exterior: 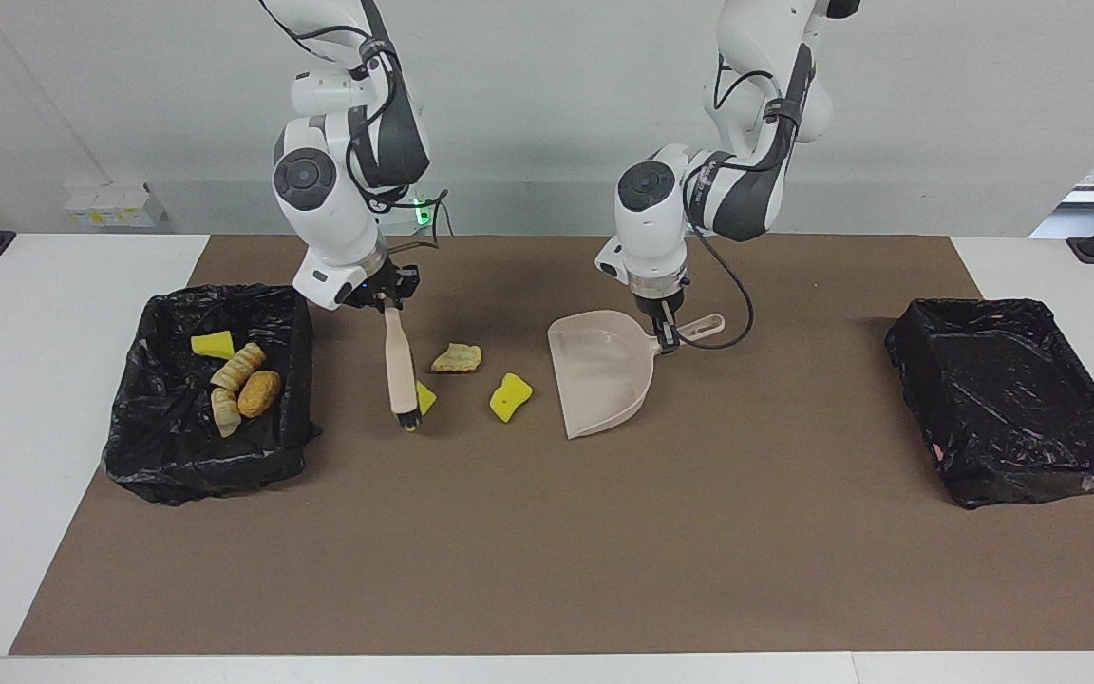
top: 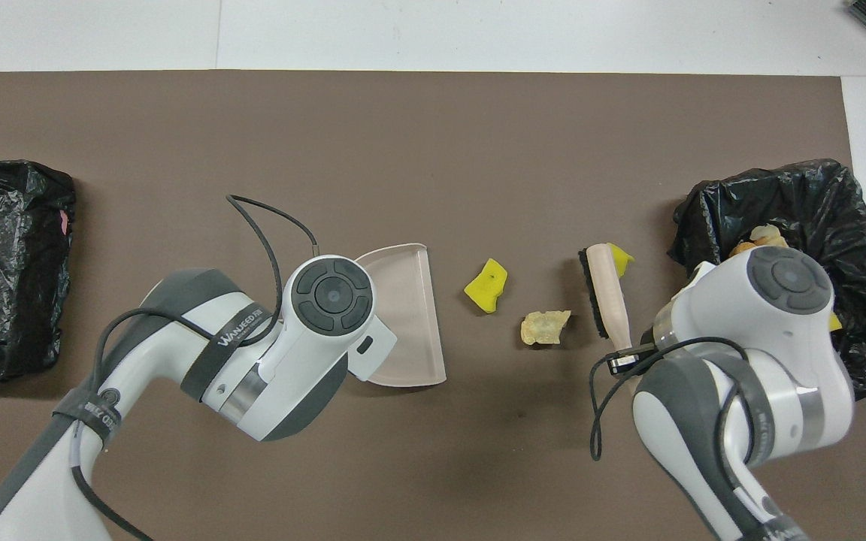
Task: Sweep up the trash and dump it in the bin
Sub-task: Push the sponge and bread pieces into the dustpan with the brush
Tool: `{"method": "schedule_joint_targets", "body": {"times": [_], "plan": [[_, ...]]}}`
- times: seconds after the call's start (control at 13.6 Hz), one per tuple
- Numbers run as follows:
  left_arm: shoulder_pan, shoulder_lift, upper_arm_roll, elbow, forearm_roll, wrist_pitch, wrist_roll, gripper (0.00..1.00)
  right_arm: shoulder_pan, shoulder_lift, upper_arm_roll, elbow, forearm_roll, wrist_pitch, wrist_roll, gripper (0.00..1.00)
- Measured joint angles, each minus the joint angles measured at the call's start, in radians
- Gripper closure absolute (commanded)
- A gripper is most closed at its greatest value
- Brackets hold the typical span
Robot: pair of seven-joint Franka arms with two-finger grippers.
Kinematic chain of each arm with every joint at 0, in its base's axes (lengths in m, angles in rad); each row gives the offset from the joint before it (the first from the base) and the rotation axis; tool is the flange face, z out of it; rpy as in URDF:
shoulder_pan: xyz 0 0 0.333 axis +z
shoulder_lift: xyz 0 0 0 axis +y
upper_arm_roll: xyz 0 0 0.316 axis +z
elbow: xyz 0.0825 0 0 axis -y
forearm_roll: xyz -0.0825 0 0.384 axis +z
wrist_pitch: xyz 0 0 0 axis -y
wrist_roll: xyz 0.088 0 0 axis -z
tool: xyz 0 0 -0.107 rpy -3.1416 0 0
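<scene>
My right gripper (exterior: 386, 302) is shut on the handle of the beige brush (exterior: 399, 366) (top: 607, 289), whose bristle end is down at the mat. A yellow sponge chunk (exterior: 425, 397) (top: 619, 255) lies against the brush head. A tan lump (exterior: 457, 357) (top: 545, 327) and a second yellow chunk (exterior: 510, 397) (top: 486, 285) lie between the brush and the beige dustpan (exterior: 599, 370) (top: 403, 315). My left gripper (exterior: 666, 334) is shut on the dustpan's handle, with the pan flat on the mat. The bin (exterior: 205, 470) (top: 839, 203) at the right arm's end holds more trash (exterior: 259, 392).
A second black-lined bin (exterior: 1012, 399) (top: 4, 263) stands at the left arm's end of the table. A brown mat (exterior: 547, 551) covers the table's middle. A black cable (top: 275, 218) loops out from my left wrist over the mat.
</scene>
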Motion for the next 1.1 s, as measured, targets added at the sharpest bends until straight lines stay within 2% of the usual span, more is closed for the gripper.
{"method": "schedule_joint_targets", "body": {"times": [0.22,0.44,0.73,0.95,1.1], "plan": [[0.0,-0.005,0.001,-0.009,0.0,0.003,-0.001,1.0,0.102,0.014,0.006,-0.045,0.0,0.088,0.112,1.0],[0.001,-0.005,0.005,-0.017,-0.001,0.018,-0.001,1.0,0.179,0.056,0.008,-0.043,0.007,0.172,0.181,1.0],[0.003,-0.006,0.007,-0.026,-0.001,0.031,0.001,1.0,0.302,0.149,0.01,0.068,0.068,0.184,0.321,1.0],[0.005,-0.006,0.007,-0.031,-0.003,0.035,0.001,1.0,0.392,0.235,0.011,0.177,0.217,0.191,0.354,1.0],[0.005,-0.007,0.007,-0.036,-0.003,0.038,0.001,1.0,0.405,0.259,0.011,0.236,0.299,0.187,0.354,1.0]]}}
